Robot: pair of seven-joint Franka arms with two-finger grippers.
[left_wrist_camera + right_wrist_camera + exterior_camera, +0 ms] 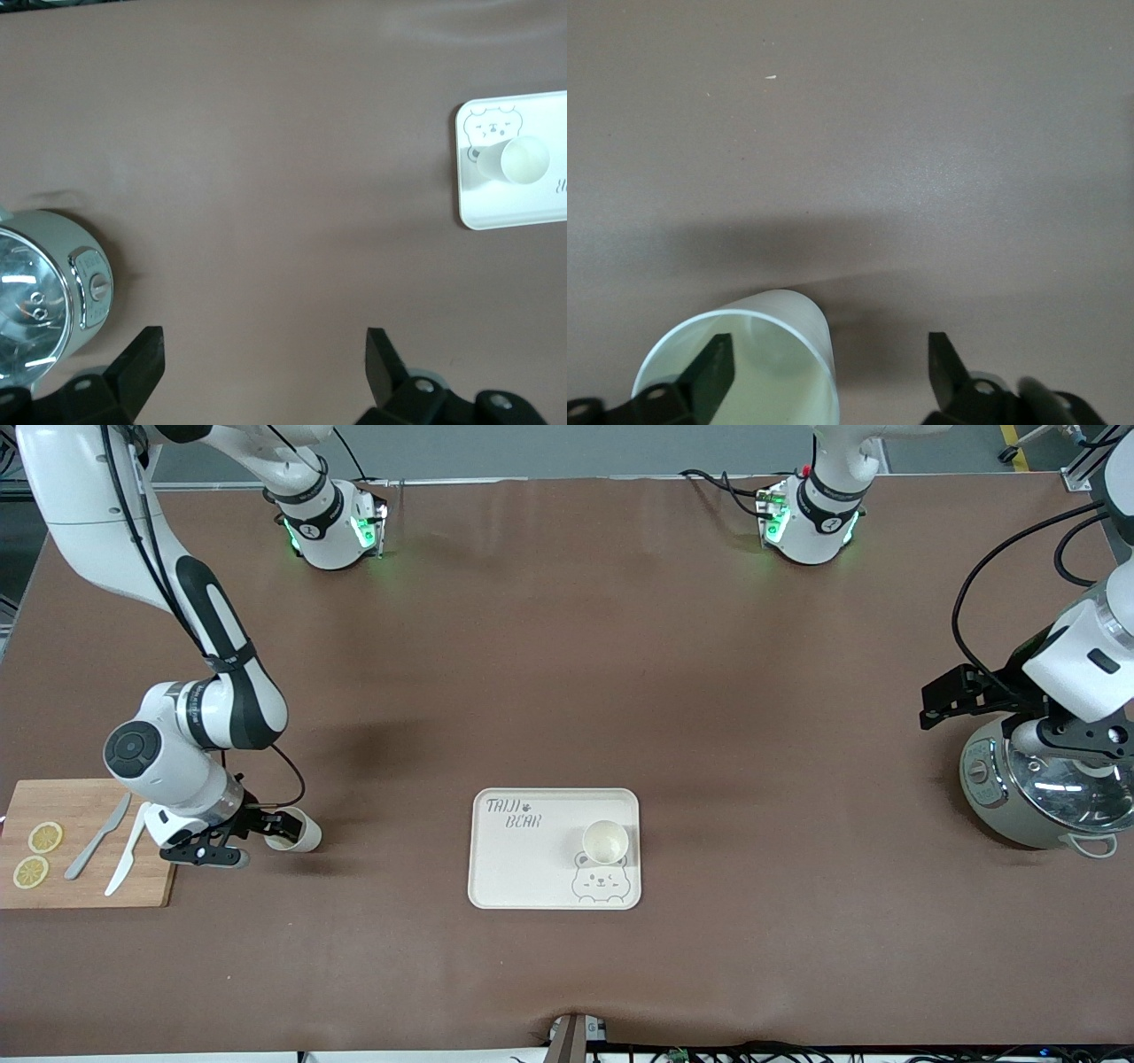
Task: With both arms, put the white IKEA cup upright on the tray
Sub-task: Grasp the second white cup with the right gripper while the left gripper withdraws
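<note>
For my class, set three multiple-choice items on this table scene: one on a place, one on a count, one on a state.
1. Where does the upright cup stand?
A. on the tray
B. on a plate
C. in a bowl

2. How many lemon slices lie on the cutting board?
A. one
B. two
C. four

3. How is the fallen cup at the right tool placed?
A. standing upright
B. upside down
C. lying on its side

Answers:
1 A: it stands on the tray, by the bear drawing.
2 B: two round yellow slices show on the board.
3 C: its mouth faces sideways, with the open right tool straddling its rim.
The left tool waits open over the cooker.
</note>
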